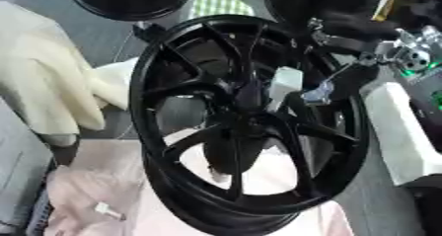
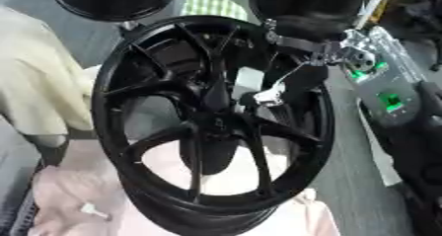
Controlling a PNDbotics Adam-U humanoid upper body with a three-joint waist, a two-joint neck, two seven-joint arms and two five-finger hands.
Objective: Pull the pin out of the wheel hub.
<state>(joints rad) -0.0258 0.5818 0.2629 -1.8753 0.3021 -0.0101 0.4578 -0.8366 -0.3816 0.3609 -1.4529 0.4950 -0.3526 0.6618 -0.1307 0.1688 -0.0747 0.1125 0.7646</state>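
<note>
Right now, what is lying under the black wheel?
Under the black wheel lies a pale pink cloth, seen through the spokes and at lower left, with a small white piece on it. What the rim covers cannot be seen.

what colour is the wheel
Black all over, rim and spokes alike; the wheel shows best in the right eye view.

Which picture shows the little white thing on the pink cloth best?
The left eye view: the small white thing lies clear of the black wheel on the pink cloth. The right eye view shows it nearer the wheel's rim.
</note>
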